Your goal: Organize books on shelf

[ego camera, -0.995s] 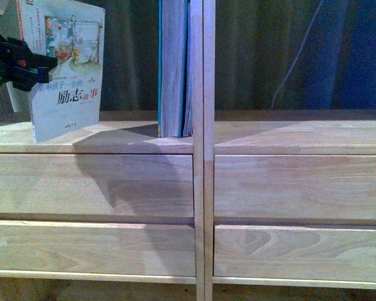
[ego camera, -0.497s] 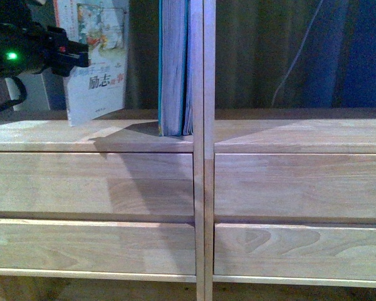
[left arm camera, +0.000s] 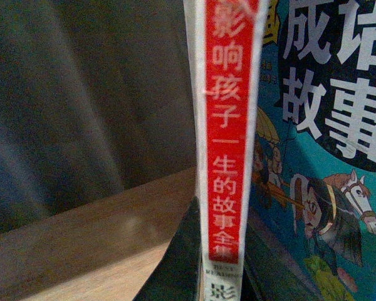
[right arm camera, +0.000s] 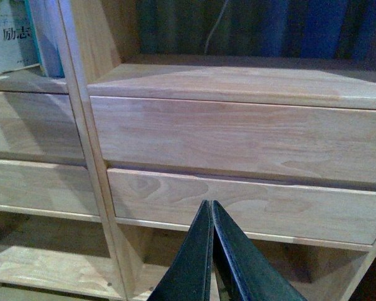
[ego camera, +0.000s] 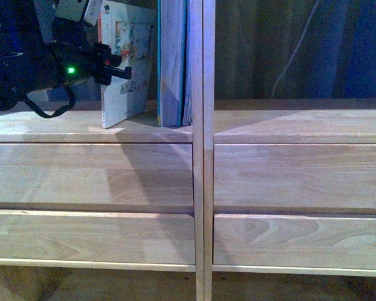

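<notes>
Clamped on the thin white paperback point(ego camera: 126, 63), the left gripper point(ego camera: 116, 68) reaches in from the left side of the wooden shelf point(ego camera: 175, 175), its black body showing a small green light. It holds the book roughly upright, slightly tilted, over the left column's open compartment, with the lower corner down at the board and the illustrated cover with Chinese characters facing outward. Just beside it to the right stands the tall teal book point(ego camera: 173, 63), upright against the central post, its greyish page edges turned to the front; the paperback is very close to the teal cover, though I cannot tell whether the two touch. From the left wrist view the paperback's red-and-white spine point(left arm camera: 229, 144) runs straight up between the dark fingers point(left arm camera: 178, 269), and a bright cover with a horse point(left arm camera: 338, 207) and large characters fills the space just beyond it. Lower down and to the right, the right gripper point(right arm camera: 212, 251) hangs in front of the right column's plain drawer fronts point(right arm camera: 238, 135), its two black fingers pressed together with nothing between them. Behind the shelf hangs a dark curtain point(ego camera: 301, 50) with a thin pale cord running down it.
</notes>
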{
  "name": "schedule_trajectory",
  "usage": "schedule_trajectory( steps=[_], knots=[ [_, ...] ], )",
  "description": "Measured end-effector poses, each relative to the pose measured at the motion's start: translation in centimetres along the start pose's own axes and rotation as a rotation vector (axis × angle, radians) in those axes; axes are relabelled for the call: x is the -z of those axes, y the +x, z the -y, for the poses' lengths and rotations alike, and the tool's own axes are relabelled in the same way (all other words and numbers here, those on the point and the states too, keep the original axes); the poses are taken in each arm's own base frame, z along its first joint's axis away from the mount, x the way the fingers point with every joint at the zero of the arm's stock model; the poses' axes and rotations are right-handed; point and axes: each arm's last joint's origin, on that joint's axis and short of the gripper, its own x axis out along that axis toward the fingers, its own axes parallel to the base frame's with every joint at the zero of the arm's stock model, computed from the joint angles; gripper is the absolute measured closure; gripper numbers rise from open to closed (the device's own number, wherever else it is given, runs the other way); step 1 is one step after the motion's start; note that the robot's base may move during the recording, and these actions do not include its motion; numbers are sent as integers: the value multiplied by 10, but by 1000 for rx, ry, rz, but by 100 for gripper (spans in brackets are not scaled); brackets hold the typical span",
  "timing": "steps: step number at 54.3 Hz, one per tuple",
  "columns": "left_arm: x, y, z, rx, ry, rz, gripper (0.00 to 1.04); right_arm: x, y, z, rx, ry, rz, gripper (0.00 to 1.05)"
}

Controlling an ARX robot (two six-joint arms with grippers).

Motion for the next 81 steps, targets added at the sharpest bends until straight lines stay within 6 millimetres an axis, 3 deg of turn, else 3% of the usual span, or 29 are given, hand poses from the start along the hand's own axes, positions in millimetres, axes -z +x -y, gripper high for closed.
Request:
schedule_trajectory(
  steps=[22, 53, 64, 81],
  knots=[
    [5, 11, 8, -32, -31, 0, 97, 0, 0, 0, 0, 0, 0, 102],
    [9, 12, 16, -53, -87, 6, 6, 0, 0, 0, 0, 0, 0, 102],
    [18, 7, 19, -48, -117, -25, 7, 0, 0, 0, 0, 0, 0, 102],
    [14, -5, 13, -71, -193, -38, 7, 0, 0, 0, 0, 0, 0, 102]
  ],
)
